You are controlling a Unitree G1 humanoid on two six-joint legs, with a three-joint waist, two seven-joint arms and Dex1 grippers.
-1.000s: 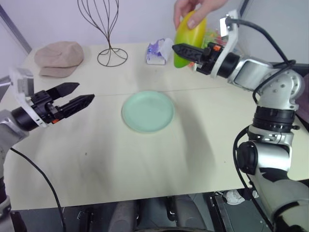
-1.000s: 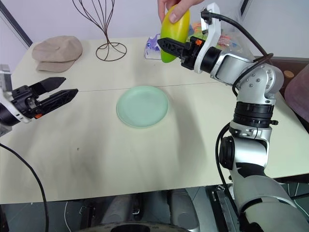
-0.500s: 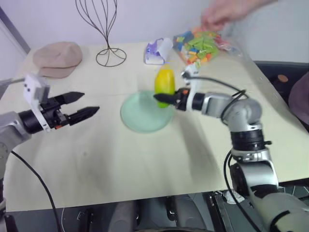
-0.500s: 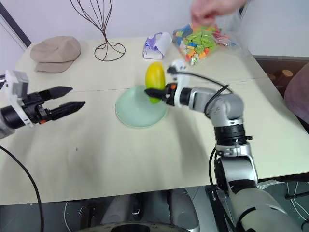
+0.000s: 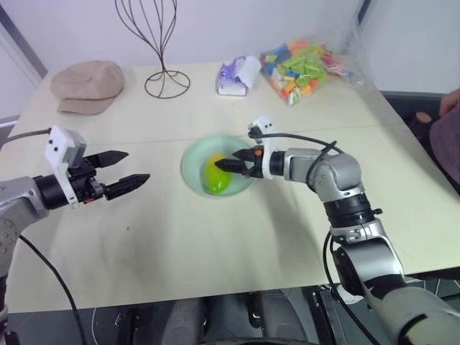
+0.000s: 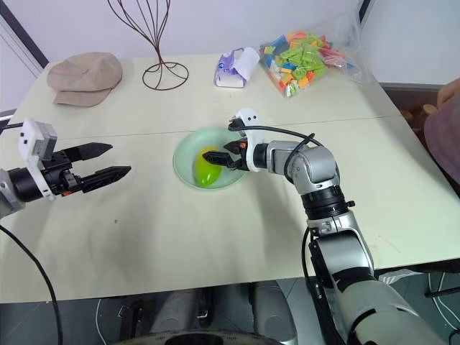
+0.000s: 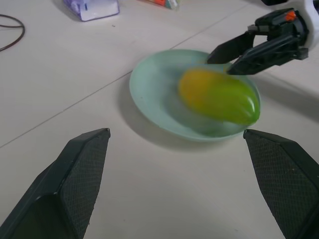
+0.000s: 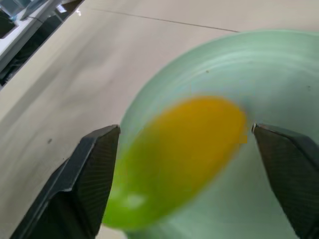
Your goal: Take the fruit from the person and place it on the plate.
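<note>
On plate (image 5: 192,169): fruit (image 5: 215,173); R end effector (image 5: 228,164) open beside.

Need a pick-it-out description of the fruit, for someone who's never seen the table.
Near the middle of the cream table sits a round mint-green plate. The fruit lies in it: smooth, oblong, yellow fading to green, the only thing on the plate.

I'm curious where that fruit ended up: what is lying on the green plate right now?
The fruit lies on the plate, yellow end farther from the robot, green end nearer. The right gripper is open just beside it. The plate surface beneath the fruit is hidden.
</note>
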